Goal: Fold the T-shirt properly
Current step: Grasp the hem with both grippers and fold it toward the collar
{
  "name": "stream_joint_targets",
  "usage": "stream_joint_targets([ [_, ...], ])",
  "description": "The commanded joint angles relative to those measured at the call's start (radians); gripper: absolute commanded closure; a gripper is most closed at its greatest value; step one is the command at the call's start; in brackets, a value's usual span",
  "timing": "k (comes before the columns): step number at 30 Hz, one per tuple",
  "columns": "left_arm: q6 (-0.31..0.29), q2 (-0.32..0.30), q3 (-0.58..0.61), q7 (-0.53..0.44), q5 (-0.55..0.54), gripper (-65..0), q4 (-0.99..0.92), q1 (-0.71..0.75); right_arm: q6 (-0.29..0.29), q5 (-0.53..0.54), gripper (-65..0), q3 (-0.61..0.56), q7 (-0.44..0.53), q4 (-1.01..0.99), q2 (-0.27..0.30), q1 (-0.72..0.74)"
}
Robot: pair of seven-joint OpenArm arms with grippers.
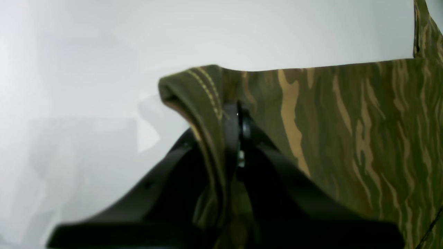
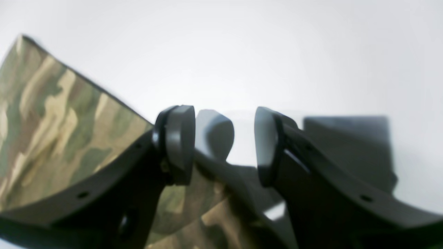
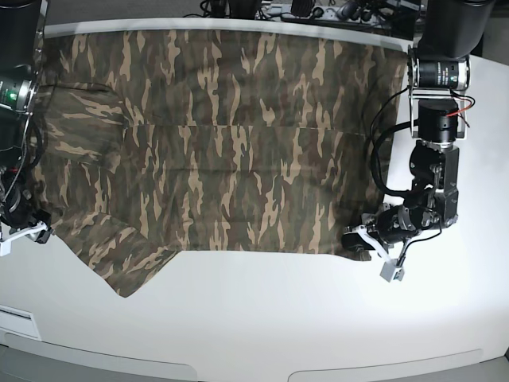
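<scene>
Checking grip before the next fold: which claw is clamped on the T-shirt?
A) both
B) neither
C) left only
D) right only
C: the left claw pinches the stitched hem of the T-shirt, while the right claw stands open with nothing between its pads.

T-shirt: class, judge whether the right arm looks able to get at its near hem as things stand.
Probably yes. The right gripper stands open and empty beside the T-shirt, at its sleeve edge, with bare table along the hem and nothing blocking.
</scene>
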Motion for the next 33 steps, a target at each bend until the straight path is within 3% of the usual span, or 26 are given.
stream_joint_targets([
  [1,0.02,-0.007,0.001,0.036,0.043,0.0,0.001,-0.011,0.036,0.013,-30.2,0.003,-0.048,0.005,0.017,0.009],
  [6,0.019,-0.006,0.001,0.036,0.044,0.0,0.002,-0.012,0.225,0.148,-30.0,0.002,-0.165,0.005,0.017,0.006],
  [10,0.019,-0.006,0.001,0.033,0.043,0.0,0.002,-0.012,0.228,0.21,-29.3,0.002,-0.209,0.006,0.017,0.01],
  [11,0.019,-0.006,0.001,0.026,0.044,0.0,0.001,-0.012,0.228,0.211,-26.2,0.002,-0.205,0.006,0.018,0.012],
  [13,0.019,-0.006,0.001,0.005,0.045,0.0,0.002,-0.012,0.228,0.211,-15.2,0.002,-0.196,0.007,0.018,0.018],
  [15,0.013,-0.005,0.001,-0.026,0.045,0.0,0.002,-0.013,0.228,0.211,0.0,0.002,-0.194,0.007,0.02,0.031],
  [24,-0.011,-0.006,0.001,-0.075,0.119,0.0,0.001,-0.071,0.228,0.172,0.0,0.002,-0.218,0.106,0.023,0.087],
  [30,-0.155,-0.006,0.001,0.008,0.037,0.0,0.003,-0.103,0.228,0.179,0.0,0.002,-0.341,0.241,0.026,0.082],
  [33,-0.2,-0.009,0.001,0.06,-0.014,0.0,0.003,-0.1,0.228,0.238,0.0,0.002,-0.376,0.312,0.057,0.041],
])
